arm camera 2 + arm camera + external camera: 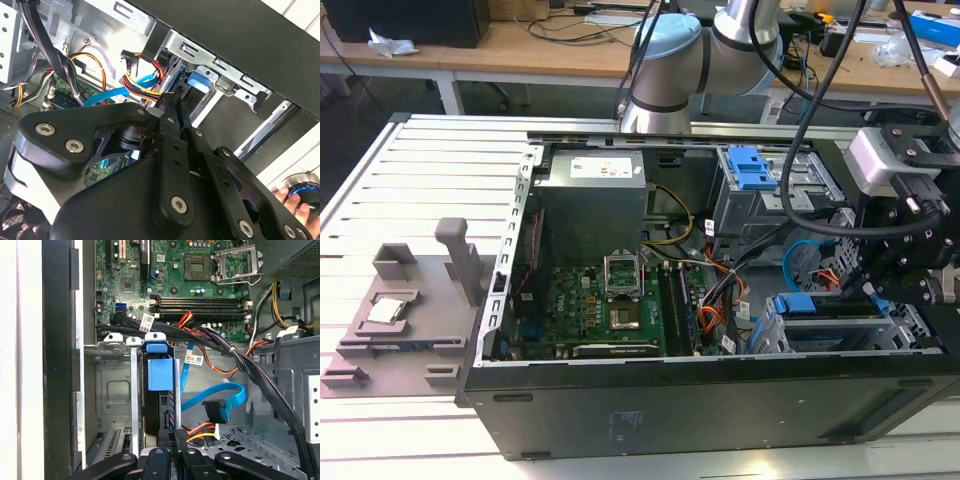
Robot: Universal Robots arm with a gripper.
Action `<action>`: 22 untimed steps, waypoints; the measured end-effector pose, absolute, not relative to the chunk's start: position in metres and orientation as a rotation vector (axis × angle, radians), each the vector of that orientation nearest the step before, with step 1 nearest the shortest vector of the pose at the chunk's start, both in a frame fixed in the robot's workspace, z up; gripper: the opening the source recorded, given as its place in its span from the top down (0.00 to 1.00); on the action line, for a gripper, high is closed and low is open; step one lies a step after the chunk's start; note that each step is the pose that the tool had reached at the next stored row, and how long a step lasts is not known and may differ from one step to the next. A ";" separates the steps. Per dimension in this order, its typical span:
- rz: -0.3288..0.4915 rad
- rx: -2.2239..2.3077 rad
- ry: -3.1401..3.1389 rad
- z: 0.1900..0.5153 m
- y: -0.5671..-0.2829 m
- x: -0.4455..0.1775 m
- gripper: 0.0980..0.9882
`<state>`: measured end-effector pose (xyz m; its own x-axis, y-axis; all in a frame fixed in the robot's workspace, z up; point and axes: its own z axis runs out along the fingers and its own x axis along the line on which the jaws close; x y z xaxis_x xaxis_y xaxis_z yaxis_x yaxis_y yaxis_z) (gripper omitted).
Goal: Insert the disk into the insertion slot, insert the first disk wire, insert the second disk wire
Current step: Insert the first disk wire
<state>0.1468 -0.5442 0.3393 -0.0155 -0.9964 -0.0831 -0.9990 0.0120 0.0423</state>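
The disk (160, 374), in its bright blue caddy, sits inside the insertion slot (116, 390), the low grey cage at the case's front corner. In the exterior view the disk (825, 322) lies in that cage (772, 338) at the exterior view's right. My gripper (175, 436) hangs right behind the disk's rear end, fingers close together on a black plug with red, yellow and orange wires (201, 429). The second wrist view shows the gripper (172, 103) pointing at the blue caddy (197, 82). A blue flat cable with a black plug (220, 409) lies loose beside it.
A taller cage with a blue latch (756, 168) stands behind the slot. Black cable bundles (235, 357) cross above the motherboard (610, 305). A person's hand (292, 200) rests on a blue-ringed button. A grey fixture (405, 300) lies outside the case.
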 end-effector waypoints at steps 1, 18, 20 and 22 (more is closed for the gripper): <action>0.138 -2.183 2.213 0.339 -0.544 0.147 0.93; 0.120 -2.191 2.222 0.386 -0.537 0.147 0.99; 0.111 -2.195 2.227 0.390 -0.537 0.147 0.99; 0.099 -2.201 2.233 0.393 -0.537 0.147 0.99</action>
